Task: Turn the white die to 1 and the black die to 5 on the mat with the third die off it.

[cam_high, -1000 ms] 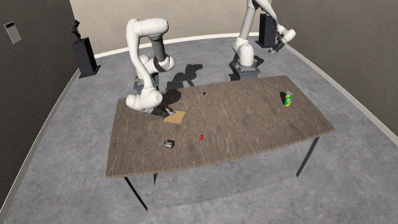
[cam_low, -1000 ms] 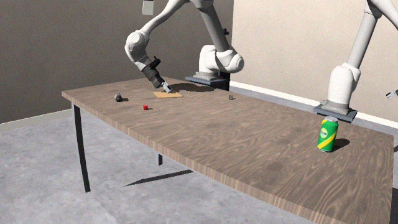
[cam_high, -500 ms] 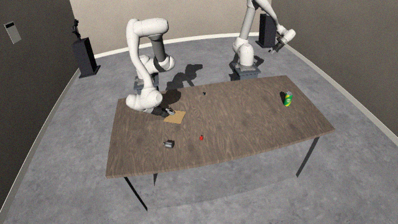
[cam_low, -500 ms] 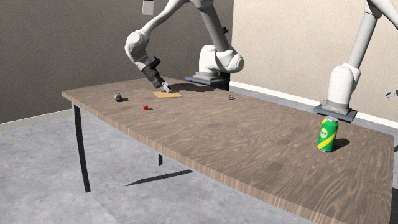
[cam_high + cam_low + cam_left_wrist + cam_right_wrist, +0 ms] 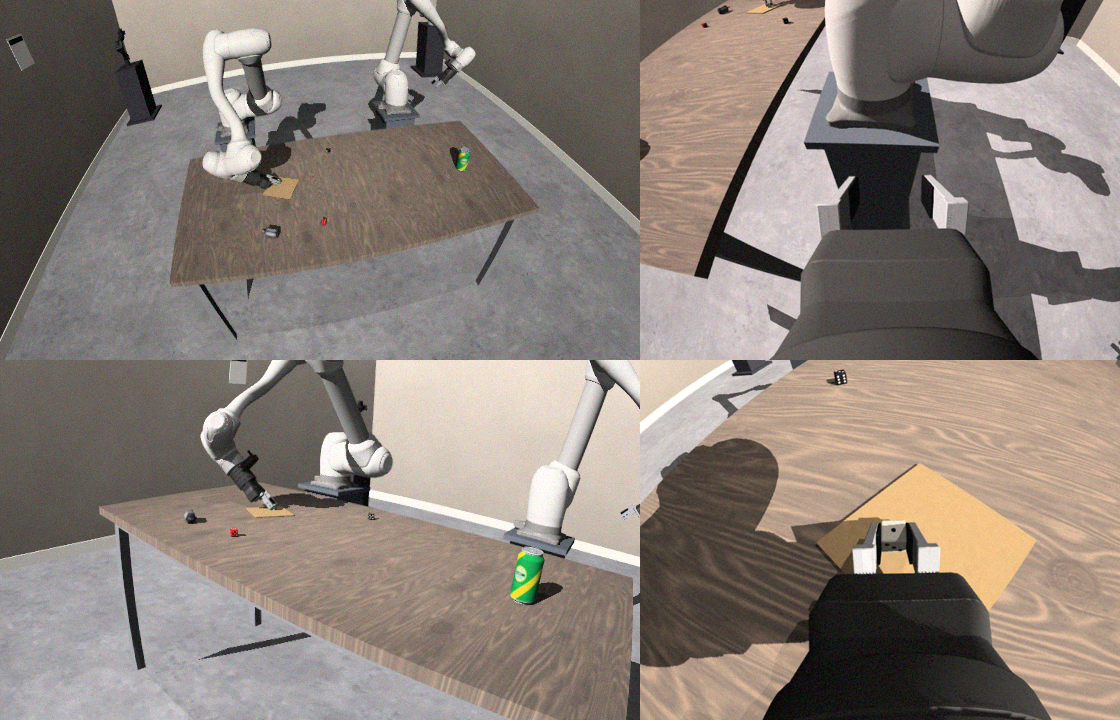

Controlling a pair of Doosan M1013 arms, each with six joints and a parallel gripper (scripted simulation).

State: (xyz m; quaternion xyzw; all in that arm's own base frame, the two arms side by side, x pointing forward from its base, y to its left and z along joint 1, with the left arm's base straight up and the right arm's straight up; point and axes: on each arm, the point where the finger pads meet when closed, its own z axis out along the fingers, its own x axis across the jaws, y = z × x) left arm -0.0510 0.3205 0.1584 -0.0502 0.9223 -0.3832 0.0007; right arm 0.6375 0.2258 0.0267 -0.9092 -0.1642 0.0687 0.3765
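My right gripper (image 5: 276, 181) (image 5: 270, 507) (image 5: 893, 536) is shut on the white die (image 5: 893, 534), low over the near-left part of the tan mat (image 5: 287, 193) (image 5: 256, 513) (image 5: 756, 10) (image 5: 969, 526) in the right wrist view. The die's one-pip face and a shaded face with several pips show; its underside is hidden, so I cannot tell whether it sits flat. The black die (image 5: 328, 150) (image 5: 371, 516) (image 5: 785, 21) (image 5: 841, 377) lies off the mat. The red die (image 5: 324, 221) (image 5: 233, 532) (image 5: 704, 25) is also off it. My left gripper (image 5: 436, 82) (image 5: 890, 188) is open and empty, off the table.
A green and yellow can (image 5: 463, 161) (image 5: 526, 577) stands at the table's far end from the mat. A small dark grey object (image 5: 271, 231) (image 5: 190, 516) (image 5: 723, 9) lies beyond the red die, near the mat. The right arm's shadow falls across the table and the mat's corner.
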